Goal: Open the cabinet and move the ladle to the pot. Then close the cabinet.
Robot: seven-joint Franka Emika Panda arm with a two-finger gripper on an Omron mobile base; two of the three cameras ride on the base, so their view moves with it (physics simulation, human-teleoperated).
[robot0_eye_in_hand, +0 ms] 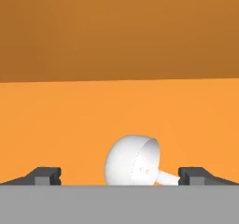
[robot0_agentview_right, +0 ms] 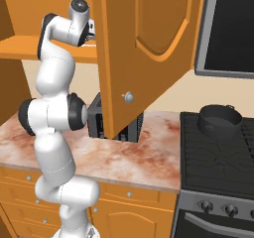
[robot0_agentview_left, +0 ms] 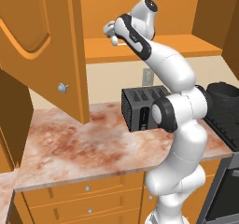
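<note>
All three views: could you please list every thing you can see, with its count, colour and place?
cabinet: one, orange wood, on the wall, both doors open
ladle: one, pale white, on the cabinet shelf, bowl between the open jaws
pot: one, dark grey, on the stove
stove: one, black, right of the counter
toaster: one, black, on the counter by the wall
counter: one, reddish marble, above orange drawers
gripper: one, dark tips, open, at the shelf
arm: one, white
</note>
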